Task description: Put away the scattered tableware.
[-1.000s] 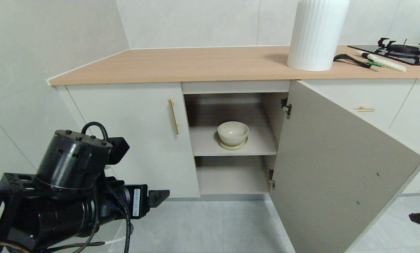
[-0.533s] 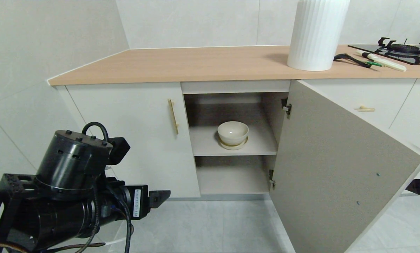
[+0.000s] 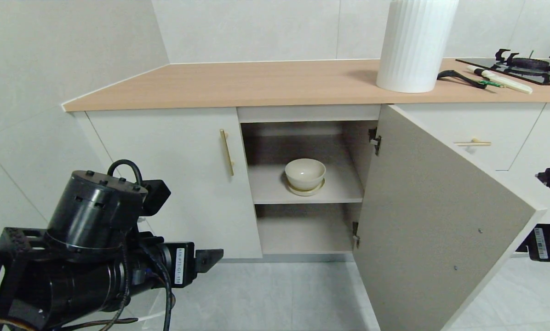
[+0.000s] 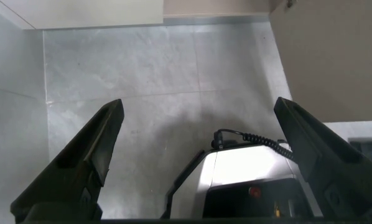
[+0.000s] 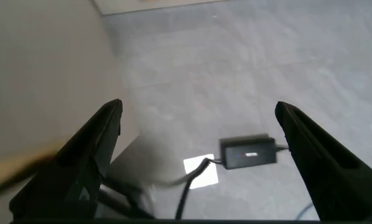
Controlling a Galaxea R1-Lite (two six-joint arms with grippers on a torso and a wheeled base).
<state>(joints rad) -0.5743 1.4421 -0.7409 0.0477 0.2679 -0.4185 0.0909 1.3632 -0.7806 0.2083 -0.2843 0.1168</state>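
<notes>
the bowl point(image 3: 305, 173) sits on its saucer point(image 3: 306, 189) on the upper shelf, at 9 o'clock from the open cabinet door point(image 3: 440, 216). my right pincer point(image 5: 198, 109) is spread wide and empty, as is my left pincer point(image 4: 198, 109). closing looks next: i'd press the door's outer face near its free edge and sweep slowly toward 10 o'clock.

The bowl point(image 3: 305, 174) is cream, the shelf point(image 3: 275, 187) grey, the countertop point(image 3: 238, 85) tan wood-grain, the vase point(image 3: 415, 43) white and ribbed.

Glossy ceramic bowl point(image 3: 305, 173), matt wood-grain countertop point(image 3: 256, 85), metal handle point(image 3: 227, 152)
</notes>
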